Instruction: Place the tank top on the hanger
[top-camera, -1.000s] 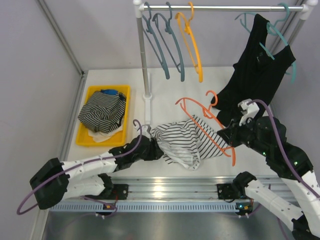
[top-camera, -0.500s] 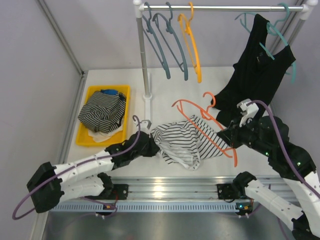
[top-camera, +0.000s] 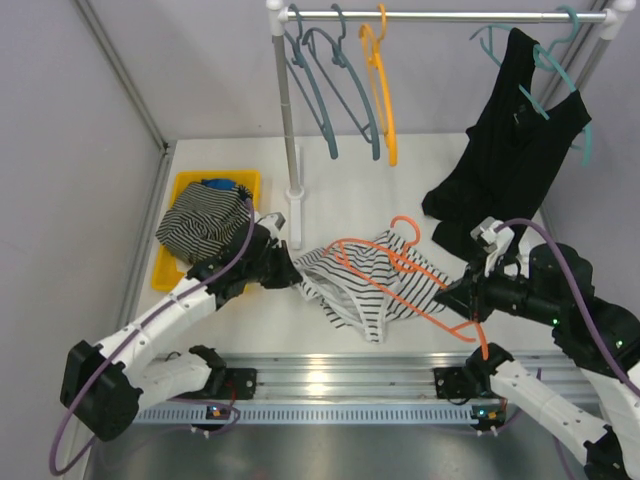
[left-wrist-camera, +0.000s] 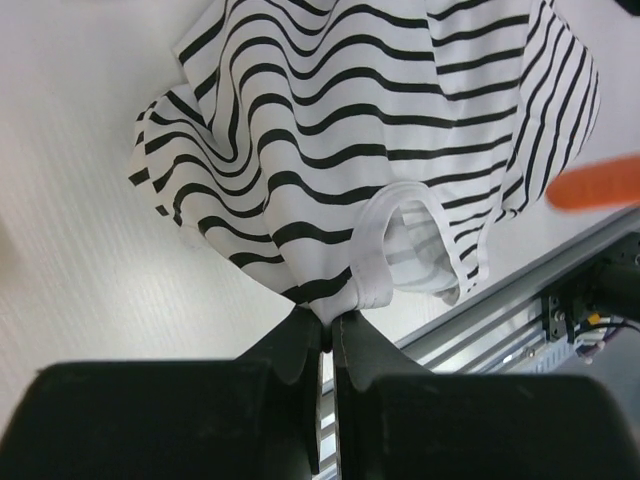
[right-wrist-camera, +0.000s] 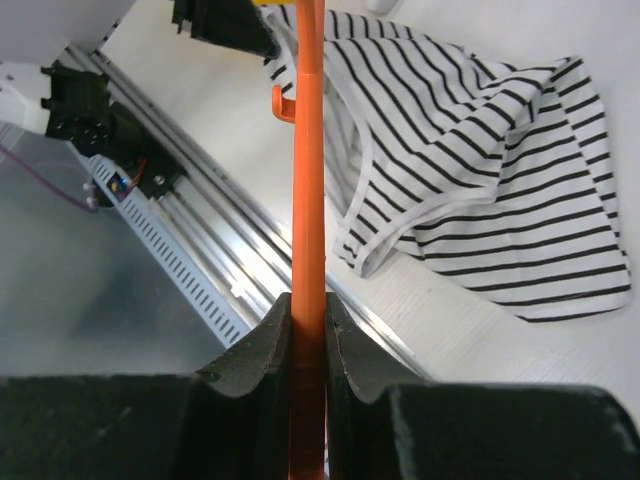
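Top external: threading step, left gripper (top-camera: 291, 268) pinches white black-striped fabric tank top (top-camera: 362, 288) on table (top-camera: 330, 180), right gripper (top-camera: 464, 300) clamps thin red-orange plastic hanger (right-wrist-camera: 308, 150) over it; next move probably hanger end through strap (left-wrist-camera: 385, 240).

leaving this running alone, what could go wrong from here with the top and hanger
The left hand pinches only a small fold of the tank top beside a strap, so the fabric may slip out when pulled. The right hand grips the hanger on one thin bar, so it may twist and miss the strap opening.
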